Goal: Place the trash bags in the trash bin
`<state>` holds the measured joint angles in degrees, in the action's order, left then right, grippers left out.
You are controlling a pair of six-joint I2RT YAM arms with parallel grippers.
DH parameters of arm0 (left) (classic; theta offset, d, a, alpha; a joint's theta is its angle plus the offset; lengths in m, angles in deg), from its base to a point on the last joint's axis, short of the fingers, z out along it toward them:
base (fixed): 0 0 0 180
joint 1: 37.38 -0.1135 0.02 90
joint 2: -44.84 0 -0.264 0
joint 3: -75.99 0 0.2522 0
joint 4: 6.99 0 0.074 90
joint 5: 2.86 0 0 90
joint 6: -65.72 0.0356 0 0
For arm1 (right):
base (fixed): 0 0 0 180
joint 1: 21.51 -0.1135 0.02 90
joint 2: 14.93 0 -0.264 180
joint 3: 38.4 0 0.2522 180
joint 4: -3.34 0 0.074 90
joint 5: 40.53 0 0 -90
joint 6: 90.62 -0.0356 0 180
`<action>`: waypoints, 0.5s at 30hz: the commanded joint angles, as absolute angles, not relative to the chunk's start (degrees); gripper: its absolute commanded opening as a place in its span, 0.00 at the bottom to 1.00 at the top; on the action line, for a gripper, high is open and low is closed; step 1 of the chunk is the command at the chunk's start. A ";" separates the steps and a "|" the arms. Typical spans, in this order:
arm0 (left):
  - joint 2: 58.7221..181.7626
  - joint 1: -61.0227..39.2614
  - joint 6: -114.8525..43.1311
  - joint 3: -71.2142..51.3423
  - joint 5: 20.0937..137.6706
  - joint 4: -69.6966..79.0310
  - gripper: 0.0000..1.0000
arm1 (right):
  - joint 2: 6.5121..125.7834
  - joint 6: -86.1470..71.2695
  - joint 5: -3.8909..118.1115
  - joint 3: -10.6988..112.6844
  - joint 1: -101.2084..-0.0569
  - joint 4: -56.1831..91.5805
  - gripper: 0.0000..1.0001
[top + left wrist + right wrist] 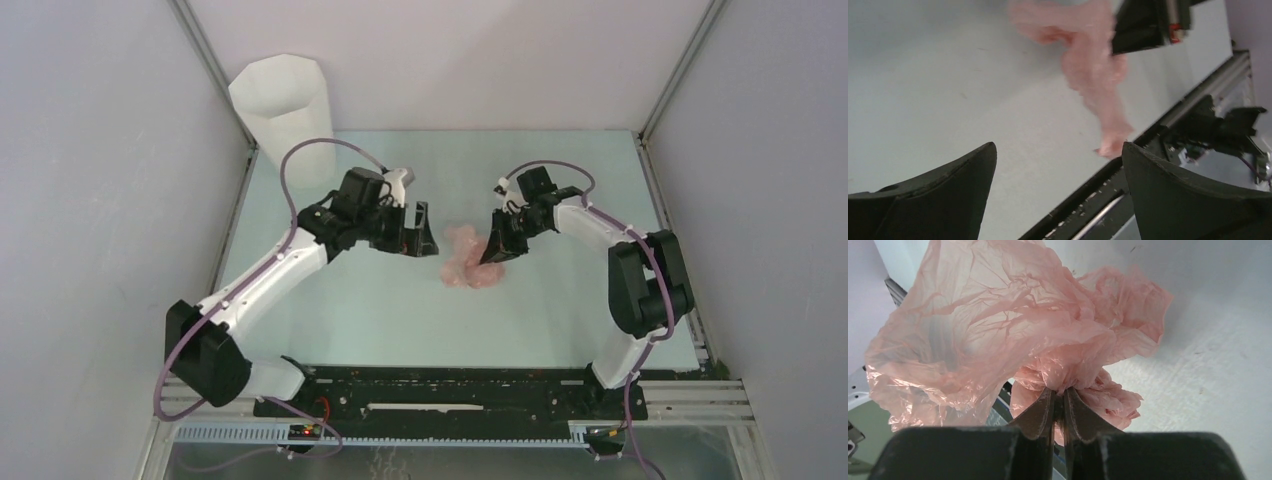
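Wrist views: right tool [1060,401] pinches the pink trash bag [998,325]; left tool [1059,147] spread. Best lift it high before swinging toward the trash bin [280,110].

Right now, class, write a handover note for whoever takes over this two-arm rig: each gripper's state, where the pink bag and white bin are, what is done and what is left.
Right gripper: shut on a bunched fold of the pink trash bag.
Left gripper: open and empty, just left of the bag.
Bag: crumpled at the middle of the table, between the two grippers.
Trash bin: upright at the far left corner, apart from the bag.
Done: bag gripped.
Left: lift it, carry it to the bin, release it inside.
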<state>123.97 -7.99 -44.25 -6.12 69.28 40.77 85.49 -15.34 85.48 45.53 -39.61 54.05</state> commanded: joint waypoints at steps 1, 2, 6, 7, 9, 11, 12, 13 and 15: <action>119.35 -1.90 -49.12 -3.99 65.14 37.63 1.00 | 82.87 -17.50 88.57 44.85 -42.34 52.15 0.14; 119.31 -0.30 -49.60 -3.92 65.10 37.31 1.00 | 82.64 -18.07 88.44 44.65 -42.64 51.89 0.14; 121.57 5.29 -49.34 -4.39 65.79 37.52 1.00 | 81.72 -20.21 88.43 43.51 -43.50 50.87 0.14; 123.11 6.05 -48.71 -5.87 67.40 39.26 1.00 | 81.33 -20.32 88.38 43.40 -43.70 50.78 0.14; 126.63 6.62 -46.88 -9.09 71.91 44.27 1.00 | 80.61 -20.40 88.36 43.29 -43.82 50.85 0.14; 129.84 6.59 -45.77 -11.69 75.52 48.32 0.91 | 79.99 -20.04 88.28 43.23 -43.59 51.19 0.14; 131.51 6.61 -45.14 -13.25 76.91 50.09 0.82 | 79.77 -19.89 88.19 43.26 -43.32 51.24 0.14; 133.04 6.61 -44.56 -14.77 78.02 51.98 0.73 | 79.69 -19.68 88.10 43.24 -42.91 51.43 0.14; 135.45 6.53 -43.91 -17.19 79.42 54.42 0.54 | 79.78 -19.59 87.54 43.28 -42.31 51.76 0.15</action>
